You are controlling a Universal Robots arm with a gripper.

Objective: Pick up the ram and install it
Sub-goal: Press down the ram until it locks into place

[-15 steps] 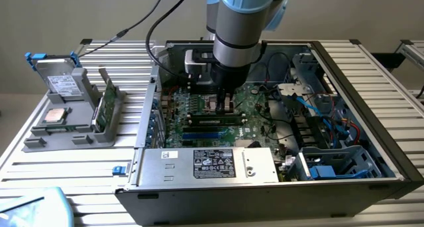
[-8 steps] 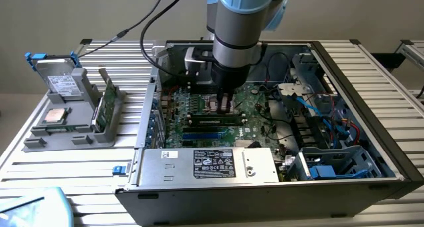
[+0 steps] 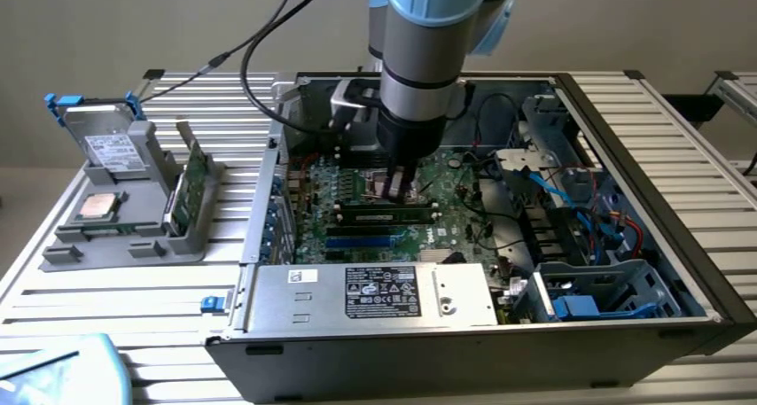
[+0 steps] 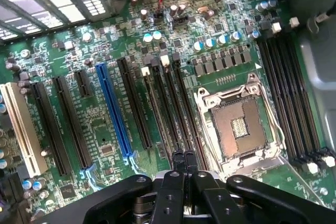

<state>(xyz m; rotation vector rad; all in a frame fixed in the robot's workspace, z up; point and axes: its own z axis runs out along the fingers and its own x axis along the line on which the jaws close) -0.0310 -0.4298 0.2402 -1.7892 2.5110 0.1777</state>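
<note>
Green ram (image 3: 381,214) sits seated in its slot just below the clenched, empty fingers (image 4: 184,157) (pressing-home step, I judge); next calls for even downward pressure.

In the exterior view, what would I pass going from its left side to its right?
Grey holder with a silver chip, the ram standing in its slot, the shut pincer over the motherboard, then blue cables.

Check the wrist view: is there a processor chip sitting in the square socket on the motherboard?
No. The square socket is open and bare, its contact field exposed, with no chip seated in it.
</note>
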